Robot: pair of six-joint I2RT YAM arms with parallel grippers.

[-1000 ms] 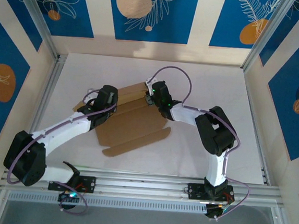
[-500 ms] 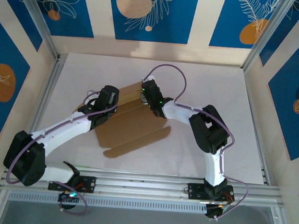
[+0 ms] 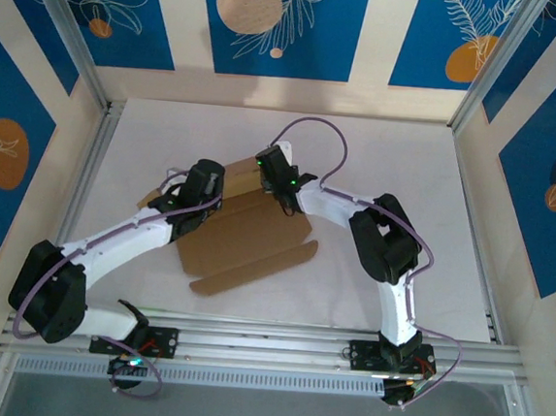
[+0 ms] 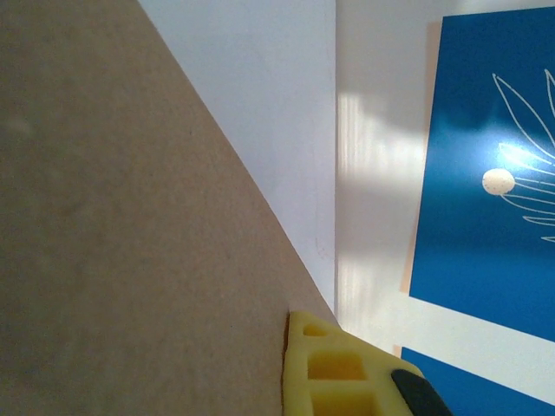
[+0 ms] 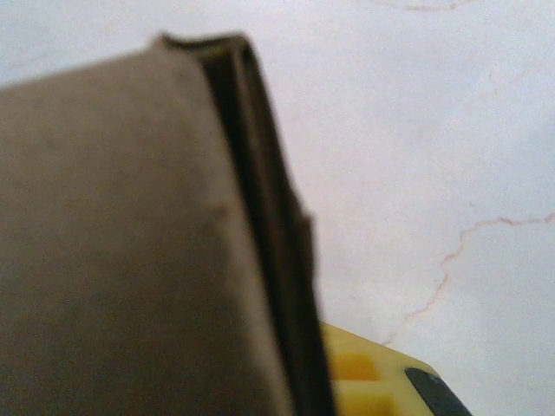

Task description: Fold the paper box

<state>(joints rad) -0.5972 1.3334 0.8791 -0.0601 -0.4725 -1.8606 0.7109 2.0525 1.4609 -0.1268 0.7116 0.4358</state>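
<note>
Paper box (image 3: 246, 236) is a flat brown corrugated die-cut sheet lying mid-table, slightly left of centre, with a long rounded flap sticking out on the near side and the far edge lifted. Table (image 3: 407, 180) is white and matte with faint reddish veins. Left arm (image 3: 120, 233) reaches to the sheet's left end; the left fingers (image 4: 334, 368), yellow moulded plastic, are pinched closed against smooth cardboard. Right arm (image 3: 341, 206) reaches to the far edge; the right fingers (image 5: 360, 381) are nearly closed on a doubled-over flap whose dark layered edge shows. Blue wall panels (image 3: 275, 23) carry a leaf print.
</note>
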